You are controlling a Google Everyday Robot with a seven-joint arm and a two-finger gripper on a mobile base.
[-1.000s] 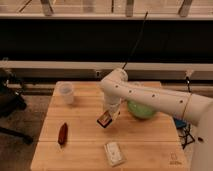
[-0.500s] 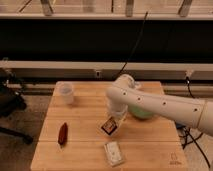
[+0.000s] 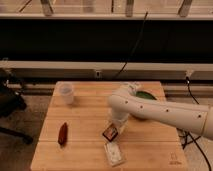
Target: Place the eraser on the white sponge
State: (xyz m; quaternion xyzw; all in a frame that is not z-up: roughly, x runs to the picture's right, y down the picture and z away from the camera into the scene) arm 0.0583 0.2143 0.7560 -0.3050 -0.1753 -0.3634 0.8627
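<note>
The eraser [image 3: 110,133] is a small dark block with an orange band, held at the tip of my gripper [image 3: 112,131] just above the wooden table [image 3: 85,115]. The white sponge [image 3: 115,153] lies flat near the table's front edge, a little below and to the right of the eraser. My white arm [image 3: 160,111] reaches in from the right, and its fingers show below the wrist.
A translucent white cup [image 3: 66,93] stands at the back left of the table. A reddish-brown elongated object [image 3: 63,133] lies at the front left. A green bowl [image 3: 145,95] sits behind the arm at the back right. A black chair [image 3: 10,105] is left of the table.
The gripper with the eraser has moved toward the table's front and slightly right, coming closer to the white sponge. The arm has shifted toward the front right.
</note>
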